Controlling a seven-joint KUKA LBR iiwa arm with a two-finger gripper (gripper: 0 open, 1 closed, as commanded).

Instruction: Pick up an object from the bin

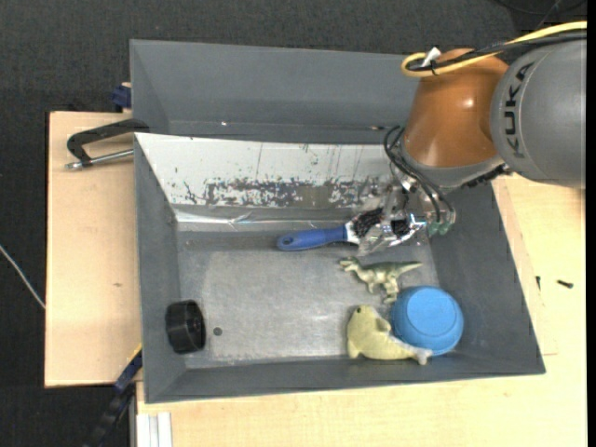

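The end effector [396,227], apart or together I cannot tell, sits at the right end of the blue tool [312,240] by the bin [279,87] back wall, likely light, stiff and smooth, best taken across its narrow handle.

So the gripper [389,228] is down by the bin's [270,305] back wall, right side, at one end of a blue-handled tool [312,240]. Just in front of it are a small tan toy lizard [380,275], a blue bowl [426,319] and a yellow soft toy [371,338]. A black cap [184,326] sits in the front-left corner.
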